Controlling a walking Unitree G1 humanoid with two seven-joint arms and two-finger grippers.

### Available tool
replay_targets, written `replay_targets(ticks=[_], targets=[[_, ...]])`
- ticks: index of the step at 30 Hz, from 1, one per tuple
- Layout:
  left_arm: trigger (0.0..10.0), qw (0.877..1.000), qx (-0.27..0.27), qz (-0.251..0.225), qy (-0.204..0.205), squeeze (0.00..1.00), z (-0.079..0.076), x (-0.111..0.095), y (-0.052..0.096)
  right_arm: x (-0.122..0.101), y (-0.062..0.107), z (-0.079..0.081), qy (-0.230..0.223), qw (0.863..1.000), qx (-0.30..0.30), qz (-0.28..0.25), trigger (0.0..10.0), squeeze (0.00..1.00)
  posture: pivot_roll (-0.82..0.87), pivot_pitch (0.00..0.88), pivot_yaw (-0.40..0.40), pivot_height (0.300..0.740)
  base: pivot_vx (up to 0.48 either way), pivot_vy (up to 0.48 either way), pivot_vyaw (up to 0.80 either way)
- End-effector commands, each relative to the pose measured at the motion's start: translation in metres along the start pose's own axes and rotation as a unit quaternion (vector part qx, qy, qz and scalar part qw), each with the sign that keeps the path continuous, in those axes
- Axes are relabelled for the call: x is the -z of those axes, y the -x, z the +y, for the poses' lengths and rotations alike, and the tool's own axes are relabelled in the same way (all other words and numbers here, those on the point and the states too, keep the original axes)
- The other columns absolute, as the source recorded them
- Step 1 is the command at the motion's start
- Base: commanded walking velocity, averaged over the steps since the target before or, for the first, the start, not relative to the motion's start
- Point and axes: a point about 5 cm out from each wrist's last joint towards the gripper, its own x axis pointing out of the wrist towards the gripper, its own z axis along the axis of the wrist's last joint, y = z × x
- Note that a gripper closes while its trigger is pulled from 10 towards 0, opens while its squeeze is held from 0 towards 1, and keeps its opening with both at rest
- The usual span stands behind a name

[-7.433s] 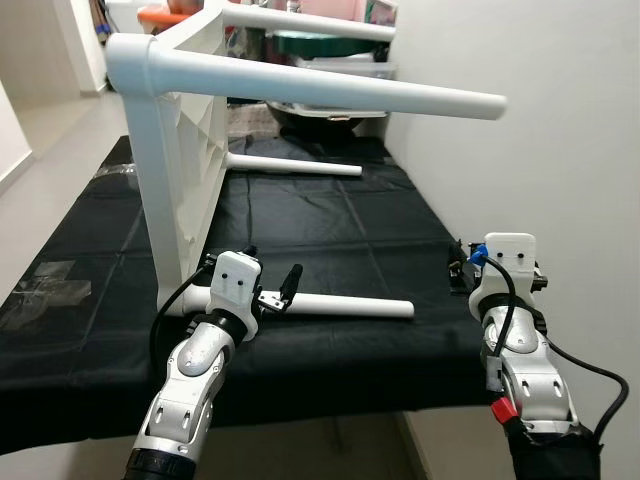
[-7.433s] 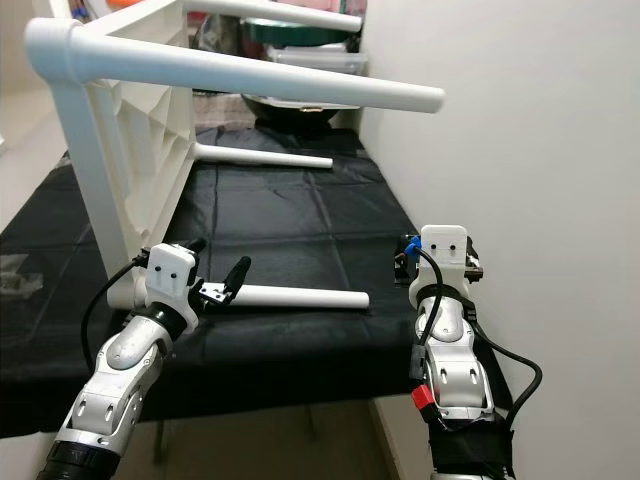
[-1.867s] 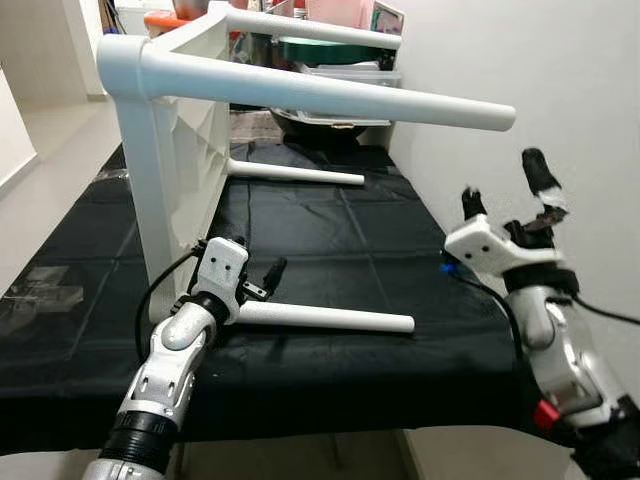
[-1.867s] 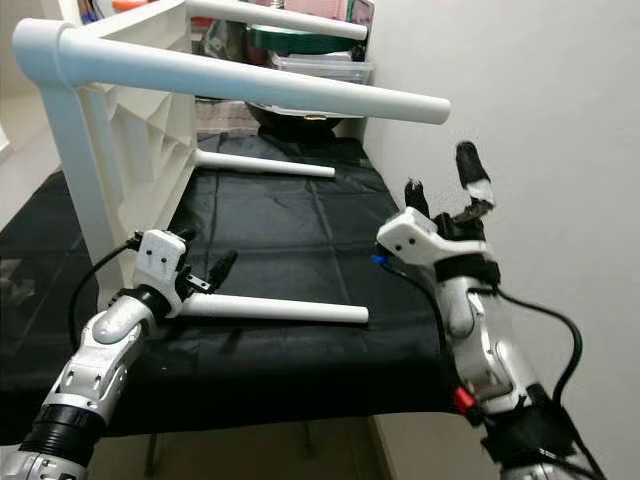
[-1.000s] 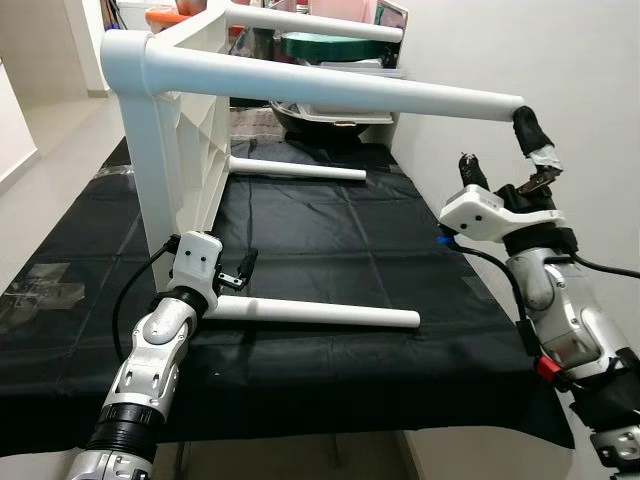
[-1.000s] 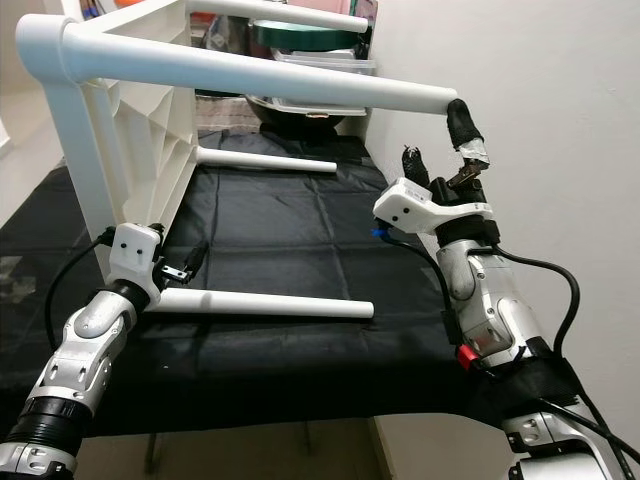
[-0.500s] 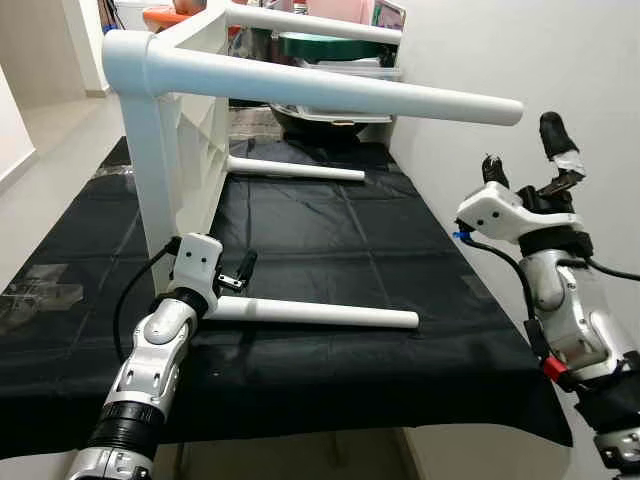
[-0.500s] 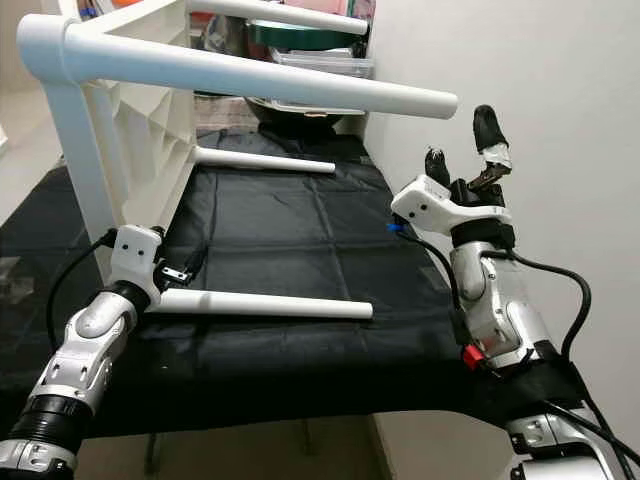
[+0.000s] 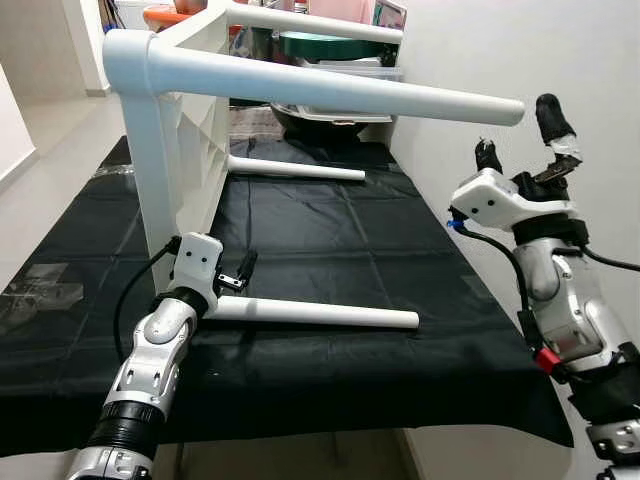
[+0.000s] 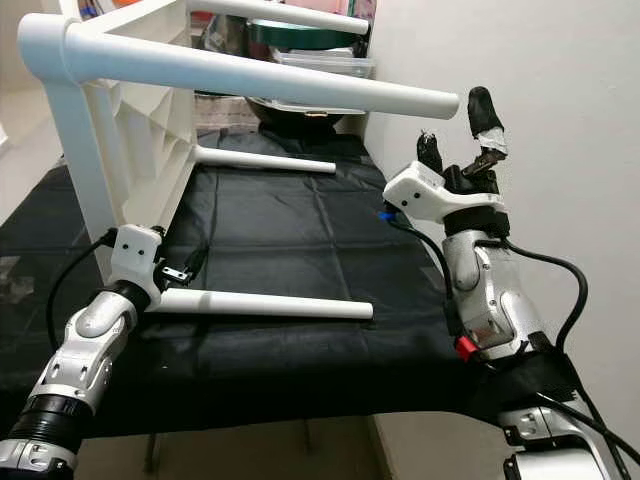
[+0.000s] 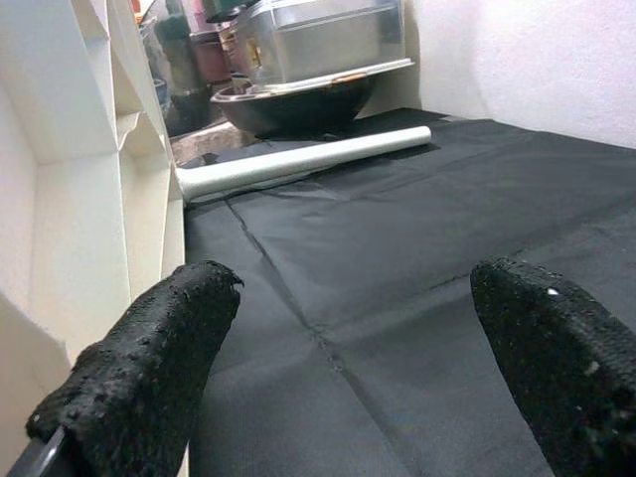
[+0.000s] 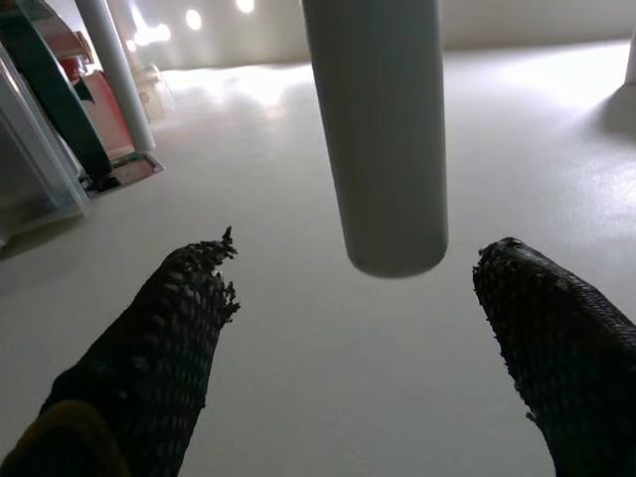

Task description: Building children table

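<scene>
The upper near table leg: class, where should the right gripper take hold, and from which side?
Probably near the free end of the upper near leg, from below. It juts out level and unsupported there, and the open right gripper already sits just under that tip, jaws either side.

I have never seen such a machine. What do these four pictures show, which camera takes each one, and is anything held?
A humanoid robot stands before a black-covered surface. Two pictures come from cameras in its head; two come from cameras on its wrists, looking along the black fingers. A white children's table lies on its side, its legs pointing towards the wall. The left gripper is open beside the base of the lower near leg, which rests on the cloth. The right gripper is raised and open, just past the tip of the upper leg. Nothing is held.
</scene>
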Motion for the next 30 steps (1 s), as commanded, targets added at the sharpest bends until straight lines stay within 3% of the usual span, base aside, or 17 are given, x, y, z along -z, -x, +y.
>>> replay_targets(ticks=[1,10,21,30], targets=[[10.0,1.000,0.005,0.003,-0.013,0.00,0.000,0.000,-0.002,-0.008,-0.006,-0.002,0.003,1.000,0.002,-0.019,10.0,0.00,0.08,0.000,-0.104,0.740,0.000,0.000,0.00],[10.0,1.000,-0.001,0.003,-0.016,0.00,0.003,-0.001,-0.003,-0.015,-0.015,-0.003,0.011,0.999,-0.007,-0.041,10.0,0.00,0.08,0.000,-0.111,0.740,0.000,0.000,0.00],[10.0,1.000,-0.010,0.004,-0.014,0.00,0.006,0.000,-0.003,-0.021,-0.014,0.003,0.003,0.998,-0.035,-0.055,10.0,0.00,0.07,0.000,-0.114,0.740,0.000,0.000,0.00],[10.0,1.000,-0.012,0.007,-0.016,0.00,0.007,0.002,-0.002,-0.023,-0.020,-0.002,0.007,0.998,-0.030,-0.063,10.0,0.00,0.07,0.000,-0.116,0.740,0.000,0.000,0.00]])
